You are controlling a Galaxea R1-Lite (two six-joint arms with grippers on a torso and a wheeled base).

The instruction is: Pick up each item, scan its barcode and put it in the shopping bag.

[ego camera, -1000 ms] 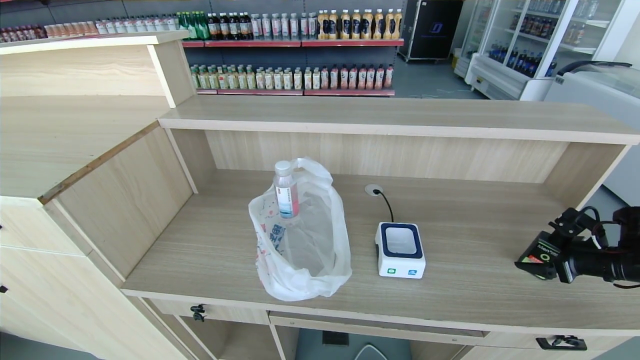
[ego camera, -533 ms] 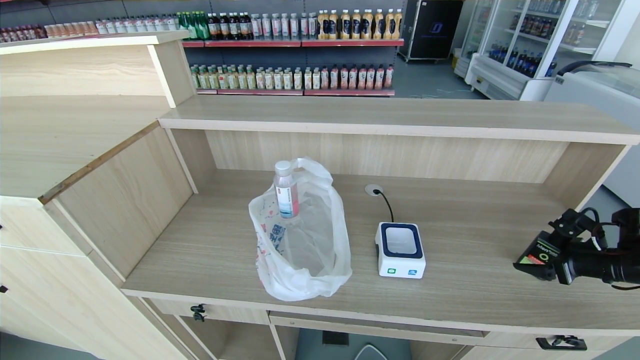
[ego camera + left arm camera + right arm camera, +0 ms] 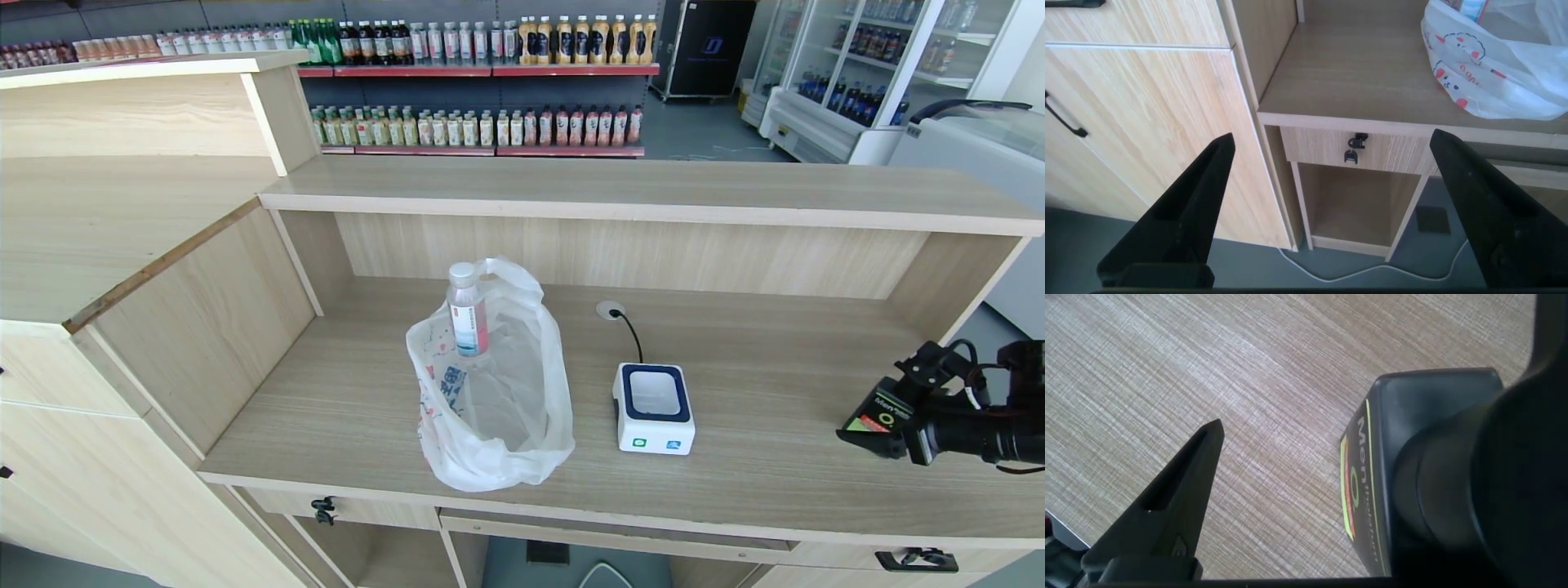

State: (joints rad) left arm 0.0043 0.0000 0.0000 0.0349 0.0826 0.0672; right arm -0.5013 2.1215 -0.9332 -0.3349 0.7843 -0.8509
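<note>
1. The shopping bag [image 3: 490, 408], of thin white plastic, is seen standing open on the wooden counter [image 3: 775, 490], left of its middle.
2. A clear bottle [image 3: 467, 314] with a white cap and a pink label is placed upright inside the bag, with its neck above the bag's rim.
3. A white barcode scanner [image 3: 653, 407] with a dark blue frame is set just to the right of the bag, apart from it. A black cable [image 3: 630, 331] is led from it to a hole in the counter behind.
4. A black box [image 3: 875, 418] with a green and red mark is found at the right gripper [image 3: 918, 429], over the right end of the counter and well apart from the scanner. This pincer is open, not closed on the box.
5. The left gripper [image 3: 1331, 139] is held low in front of the counter's left corner, near a drawer [image 3: 1388, 151] with a small black lock. Its pincer is spread wide and nothing is held in it.
</note>
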